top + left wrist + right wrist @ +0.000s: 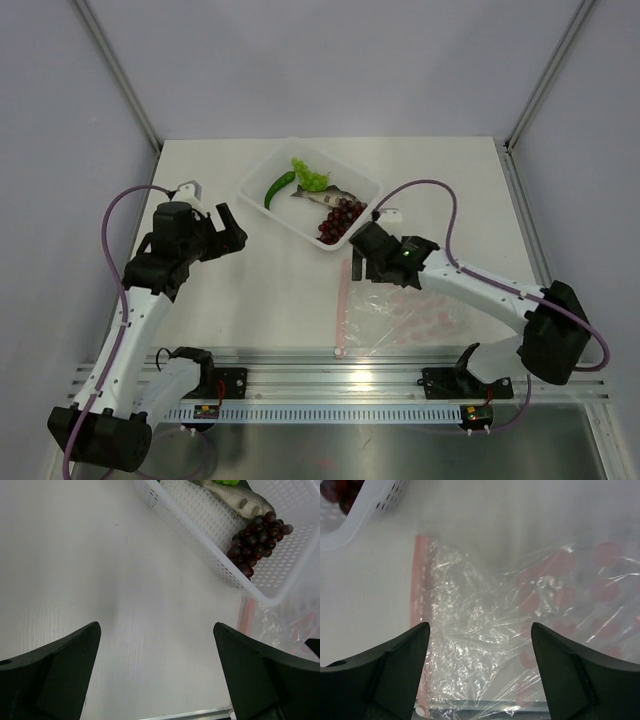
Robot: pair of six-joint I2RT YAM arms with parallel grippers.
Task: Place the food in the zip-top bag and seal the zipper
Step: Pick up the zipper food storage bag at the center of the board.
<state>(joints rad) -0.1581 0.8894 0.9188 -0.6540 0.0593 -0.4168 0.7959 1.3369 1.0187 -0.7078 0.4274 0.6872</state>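
A white rectangular tray [352,183] with perforated walls sits on a pale white surface [270,300], near the far edge and about midway along it, turned at an angle. A ribbed metal rail [400,375] runs along the near edge. Slanted metal posts [120,75] rise from the far corners against plain grey walls [330,60].
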